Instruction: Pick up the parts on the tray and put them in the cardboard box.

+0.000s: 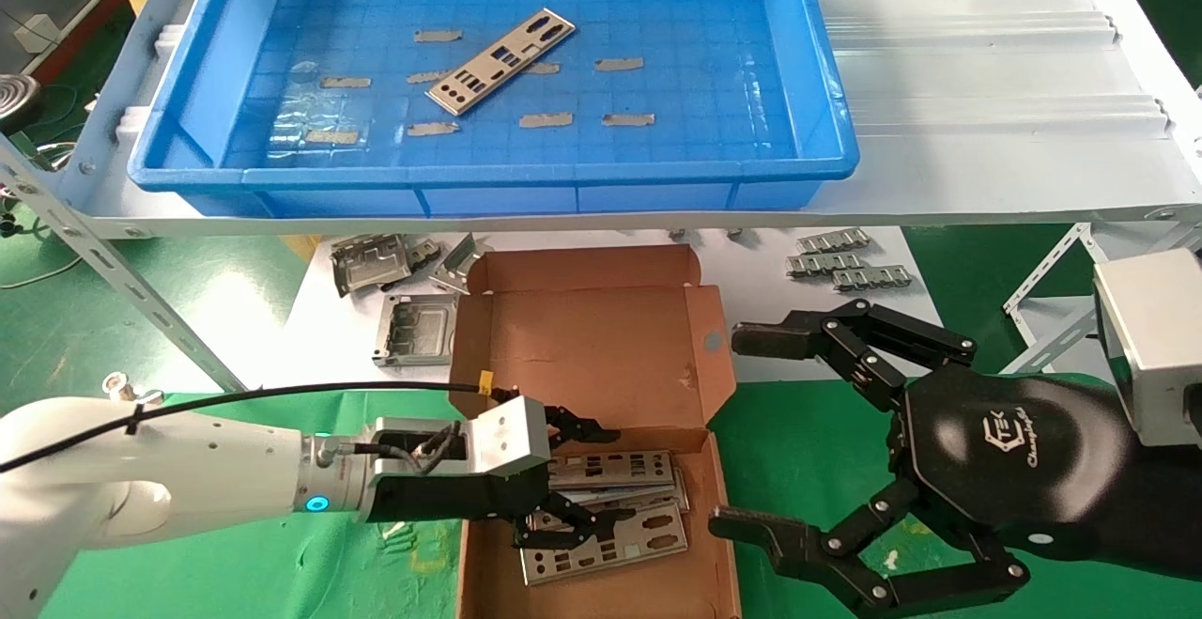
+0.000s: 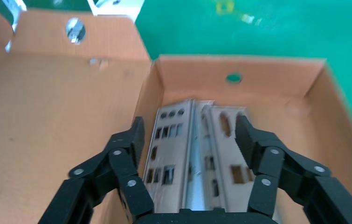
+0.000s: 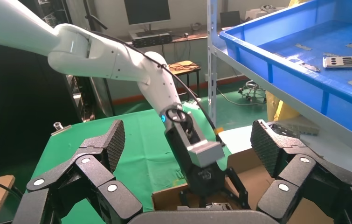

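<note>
One silver part [image 1: 500, 60] lies slanted on the floor of the blue tray [image 1: 488, 173] on the upper shelf; the same part [image 3: 348, 61] shows in the tray [image 3: 276, 70] in the right wrist view. Below, the cardboard box [image 1: 582, 347] stands with its lid flap back, holding several stacked parts [image 1: 620, 516]. My left gripper [image 1: 601, 483] hangs inside the box, open, its fingers straddling the parts [image 2: 171, 149] without closing on them. My right gripper [image 1: 742, 431] hovers open and empty to the right of the box.
Grey square metal frames [image 1: 413, 328] and smaller ones [image 1: 371, 262] lie on the white table left of the box lid. Ridged metal strips [image 1: 845, 262] lie behind the right gripper. A slanted shelf strut [image 1: 141, 300] crosses the left side. Green matting [image 1: 235, 563] covers the near surface.
</note>
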{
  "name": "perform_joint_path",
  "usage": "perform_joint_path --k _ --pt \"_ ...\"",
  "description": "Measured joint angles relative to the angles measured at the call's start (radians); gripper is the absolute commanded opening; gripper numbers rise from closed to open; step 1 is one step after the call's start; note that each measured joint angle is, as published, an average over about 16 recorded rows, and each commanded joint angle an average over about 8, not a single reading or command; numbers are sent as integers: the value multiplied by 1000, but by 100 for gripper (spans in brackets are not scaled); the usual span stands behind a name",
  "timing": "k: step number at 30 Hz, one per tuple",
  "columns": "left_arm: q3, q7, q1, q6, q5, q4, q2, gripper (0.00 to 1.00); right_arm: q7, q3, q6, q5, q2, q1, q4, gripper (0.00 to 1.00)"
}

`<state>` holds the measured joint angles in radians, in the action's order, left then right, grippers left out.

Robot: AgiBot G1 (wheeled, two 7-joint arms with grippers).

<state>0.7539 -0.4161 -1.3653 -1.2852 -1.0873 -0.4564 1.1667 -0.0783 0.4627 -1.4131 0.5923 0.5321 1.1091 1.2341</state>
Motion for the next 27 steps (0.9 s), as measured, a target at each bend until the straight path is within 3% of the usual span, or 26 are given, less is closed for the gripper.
perform_joint_path --k 15,27 --pt "-54 159 23 -250 147 -25 -119 100 0 0 0 0 0 0 0 100" --pt "-73 190 42 -282 183 -50 -147 100 0 0 0 0 0 0 0 100"
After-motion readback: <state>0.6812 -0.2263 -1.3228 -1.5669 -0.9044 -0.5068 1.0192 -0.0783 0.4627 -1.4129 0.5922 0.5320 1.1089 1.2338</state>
